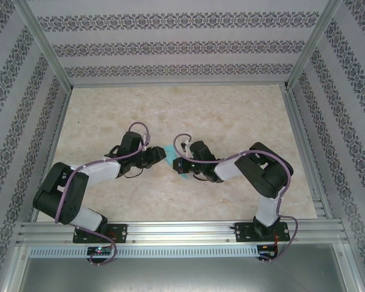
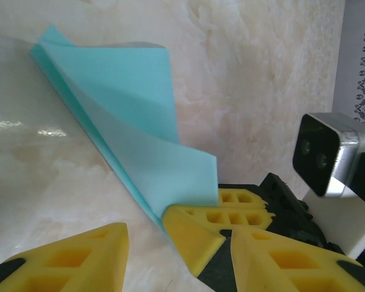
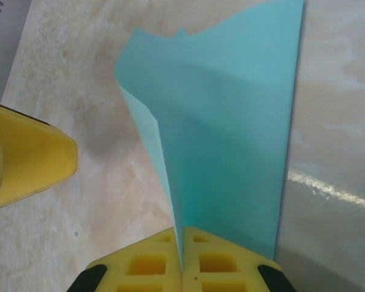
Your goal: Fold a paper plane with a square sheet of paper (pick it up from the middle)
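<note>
The turquoise sheet of paper (image 3: 231, 140) is folded double and lies on the table with a flap raised, widening away from my right gripper (image 3: 182, 267). That gripper is shut on the paper's folded end, with the layers pinched between its yellow pads. From above, the paper (image 1: 169, 152) peeks out between the two wrists. My left gripper (image 2: 177, 238) is open, its yellow fingers (image 2: 67, 255) spread wide on either side of the right gripper's fingertips (image 2: 216, 222). The paper (image 2: 128, 115) lies just beyond them, and I cannot tell whether the left fingers touch it.
The marble-patterned table top (image 1: 231, 115) stretches behind and to both sides of the arms. Aluminium frame rails (image 1: 182, 231) and patterned walls (image 1: 170, 45) bound it. The right wrist's camera housing (image 2: 328, 155) sits close to my left fingers.
</note>
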Robot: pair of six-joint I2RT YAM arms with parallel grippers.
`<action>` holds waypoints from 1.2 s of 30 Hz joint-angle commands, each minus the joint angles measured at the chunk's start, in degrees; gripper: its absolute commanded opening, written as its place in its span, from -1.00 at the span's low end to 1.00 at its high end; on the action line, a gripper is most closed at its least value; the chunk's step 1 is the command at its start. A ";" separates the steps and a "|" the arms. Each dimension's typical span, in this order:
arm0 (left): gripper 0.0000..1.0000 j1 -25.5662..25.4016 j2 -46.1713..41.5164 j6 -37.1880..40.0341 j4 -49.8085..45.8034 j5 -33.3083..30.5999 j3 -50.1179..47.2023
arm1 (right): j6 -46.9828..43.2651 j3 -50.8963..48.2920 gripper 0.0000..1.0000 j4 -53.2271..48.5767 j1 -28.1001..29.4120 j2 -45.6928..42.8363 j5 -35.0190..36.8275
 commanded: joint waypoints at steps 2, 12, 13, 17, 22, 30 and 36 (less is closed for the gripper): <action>-0.05 -0.84 1.53 0.11 4.41 1.08 -0.09 | 1.86 -0.22 -0.85 2.92 -0.41 0.52 -2.78; -0.14 -1.00 4.76 -0.63 7.27 2.41 0.43 | 3.46 -0.98 -0.65 4.82 -1.28 0.60 -4.67; -0.16 -0.93 5.12 -0.83 7.70 2.70 0.54 | 3.65 -1.05 -0.65 5.01 -1.40 0.60 -4.76; -0.24 -1.00 5.90 -0.68 7.98 2.80 1.24 | 5.25 -1.99 -0.61 7.55 -1.76 1.23 -5.71; -0.30 -0.99 6.38 -0.42 8.42 3.24 1.82 | 7.60 -1.93 -0.73 9.55 -2.45 3.82 -7.35; -0.35 -0.99 7.38 0.09 8.49 3.49 2.45 | 8.55 -1.14 -0.87 6.61 -3.14 5.82 -7.31; -0.38 -1.01 9.25 0.02 9.75 4.79 3.29 | 7.56 0.21 -0.89 2.39 -3.25 6.81 -7.91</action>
